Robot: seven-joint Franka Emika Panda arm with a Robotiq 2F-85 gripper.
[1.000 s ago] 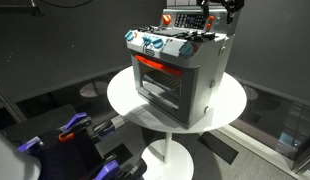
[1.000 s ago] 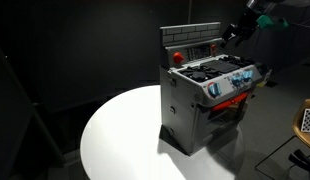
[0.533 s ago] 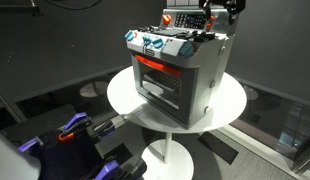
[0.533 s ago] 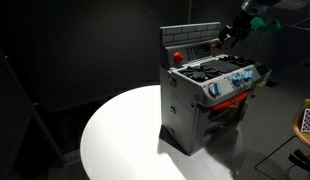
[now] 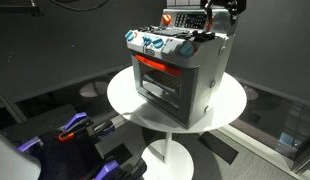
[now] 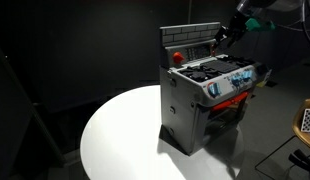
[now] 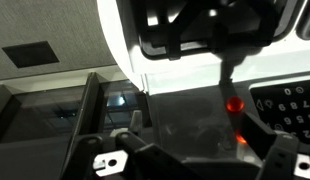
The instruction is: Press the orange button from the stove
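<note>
The silver-grey toy stove [image 5: 180,75] [image 6: 205,100] stands on a round white table [image 5: 125,100] [image 6: 120,135]. It has an orange-red trimmed door and blue knobs. The orange-red button [image 5: 166,17] [image 6: 176,57] sits on the raised back control panel, at the panel's end nearest the gripper. My gripper [image 5: 217,20] [image 6: 226,36] hovers at the same end of that panel, just above the cooktop. In the dark wrist view a glowing red button [image 7: 234,104] shows ahead. The jaws are open with nothing between them.
The table stands on a white pedestal [image 5: 173,155] in a dark room. Blue and black equipment [image 5: 70,135] lies on the floor in front. A light wicker-like object [image 6: 307,120] is at the frame's edge.
The gripper has edged slightly along the back panel toward the button. The stove has not moved.
</note>
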